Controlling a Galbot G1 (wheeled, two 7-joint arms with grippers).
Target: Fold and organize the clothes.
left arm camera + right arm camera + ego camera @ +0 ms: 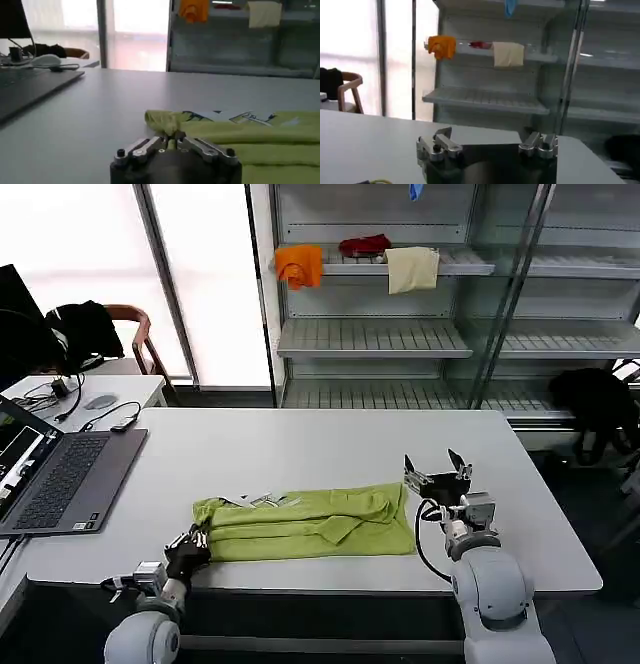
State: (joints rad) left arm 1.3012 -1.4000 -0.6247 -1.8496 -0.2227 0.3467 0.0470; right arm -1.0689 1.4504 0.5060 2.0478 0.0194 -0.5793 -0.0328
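Left gripper (197, 537) pinches the T-shirt's (310, 522) left edge. Right gripper (437, 469) hovers wide open beside the T-shirt's right edge.

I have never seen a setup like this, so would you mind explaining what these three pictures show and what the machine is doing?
This is a two-armed robot at a white table. One picture looks down from a camera on its head; the other two come from cameras on its wrists.

On the table lies a lime yellow-green cotton T-shirt, folded into a long strip with a grey-white print showing along one edge. An open grey laptop sits to the robot's left.

The left tool is shut on the T-shirt's left edge, pinching the cloth. The right tool is open, holds nothing and sits just beyond the T-shirt's right end.

Behind the table, a metal shelf unit carries orange, red and cream cloths.
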